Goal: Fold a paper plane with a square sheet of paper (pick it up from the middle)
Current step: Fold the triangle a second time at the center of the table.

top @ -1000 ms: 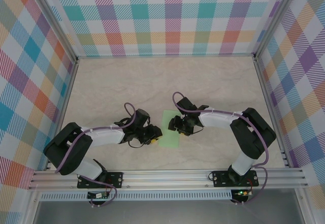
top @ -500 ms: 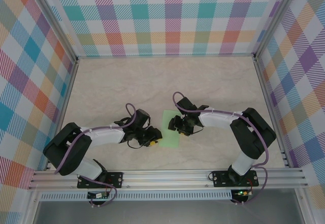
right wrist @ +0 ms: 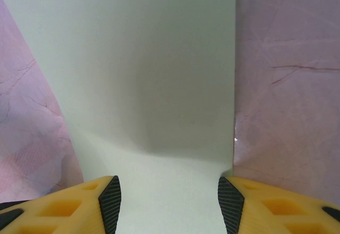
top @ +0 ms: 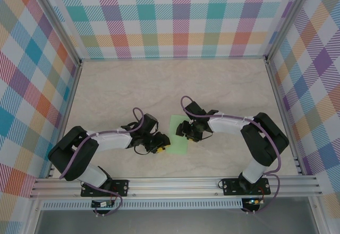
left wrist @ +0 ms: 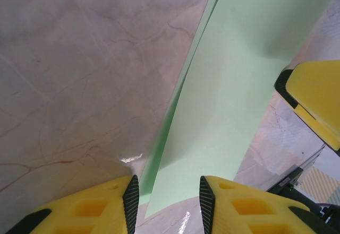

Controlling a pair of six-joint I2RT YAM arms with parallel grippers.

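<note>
The square sheet of paper (top: pixel 177 141) is pale green and lies on the table between my two grippers as a long strip. In the left wrist view the sheet of paper (left wrist: pixel 239 80) shows two layers, the upper one raised off the lower along its left side. My left gripper (top: pixel 163 144) is open at the strip's near left corner, and that end lies between its jaws (left wrist: pixel 166 190) without touching the pads. My right gripper (top: pixel 185 130) is open over the strip's right side. Its jaws (right wrist: pixel 169 190) are over the paper (right wrist: pixel 143 80), which is wider than the gap between them. A paper plane is out of view.
The marble-patterned table (top: pixel 133 91) is fenced by checked walls and a metal rail (top: pixel 175 183) along the near edge. A yellow finger of the right gripper (left wrist: pixel 319 98) shows in the left wrist view, close beside the strip.
My left gripper has crept slightly right, onto the paper's near left corner. The right gripper and the paper have stayed where they were.
</note>
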